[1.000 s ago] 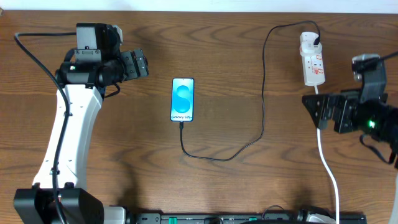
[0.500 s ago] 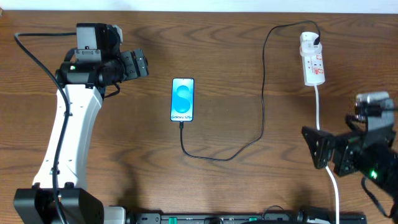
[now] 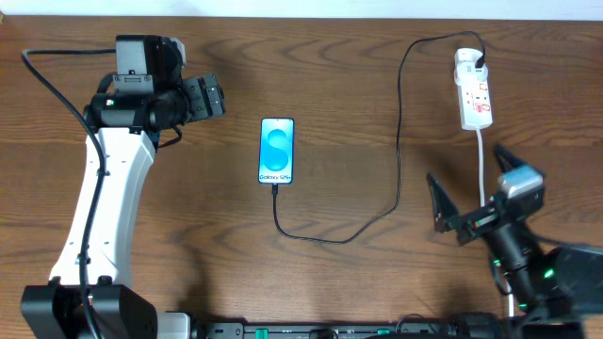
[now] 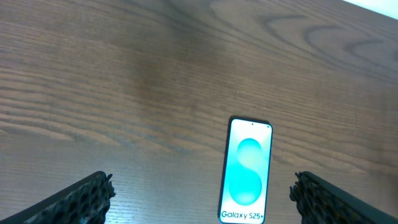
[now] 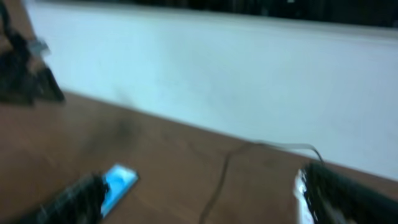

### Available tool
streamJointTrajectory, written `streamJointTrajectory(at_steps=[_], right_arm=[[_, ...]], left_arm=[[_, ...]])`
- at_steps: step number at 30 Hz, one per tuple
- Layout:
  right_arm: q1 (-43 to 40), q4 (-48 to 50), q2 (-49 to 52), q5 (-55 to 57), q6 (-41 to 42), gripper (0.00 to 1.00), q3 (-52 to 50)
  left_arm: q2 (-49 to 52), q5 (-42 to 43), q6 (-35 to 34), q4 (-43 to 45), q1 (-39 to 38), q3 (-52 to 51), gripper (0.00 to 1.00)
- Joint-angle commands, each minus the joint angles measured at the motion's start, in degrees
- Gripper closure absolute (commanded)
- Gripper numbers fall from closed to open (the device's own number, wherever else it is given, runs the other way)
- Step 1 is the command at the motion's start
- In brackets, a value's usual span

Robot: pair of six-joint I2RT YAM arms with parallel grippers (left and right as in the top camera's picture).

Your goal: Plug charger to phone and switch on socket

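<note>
Tabletop [image 3: 358, 85]: dark wood grain, pale wall [image 5: 217, 81] behind. Slim glossy phone [image 3: 277, 151] lies flat mid-table. Thin black charger [image 3: 398, 141] meets its bottom edge and loops to the white oblong socket [image 3: 474, 89] at far right. Left gripper [image 3: 222, 97] and right gripper [image 3: 465, 171]: jaws spread, empty.

Place: this is looking like a robotics lab or test bench rather than a home.
Arms: two robot arms are standing at the table's near edge. The left arm [image 3: 104, 188] is wearing white and black casing, and the right arm [image 3: 528, 259] is black, with a green light [image 3: 545, 274] glowing on it.
Mounting: a black rail [image 3: 330, 330] is running along the near edge between the arm bases.
Wiring: an exposed black cable [image 3: 66, 53] is looping out from the left arm.
Surface: a dark wood-grain table [image 3: 188, 282] is carrying a staged set of a phone [image 3: 277, 151], a charger [image 3: 398, 141] and a power strip [image 3: 474, 94].
Backdrop: in the blurred right wrist view, a plain pale wall [image 5: 217, 74], possibly a panel, is rising behind the table.
</note>
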Motion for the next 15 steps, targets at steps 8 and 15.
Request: streamJointTrajectory(at_steps=[8, 15], right_arm=[[2.7, 11.1, -17.2, 17.0, 4.6, 0.01, -25.5], [2.7, 13.7, -22.1, 17.4, 4.6, 0.01, -35.0]], left_arm=[[-0.5, -0.6, 0.5, 0.0, 0.3, 0.3, 0.05], [-0.5, -0.6, 0.5, 0.0, 0.3, 0.3, 0.05]])
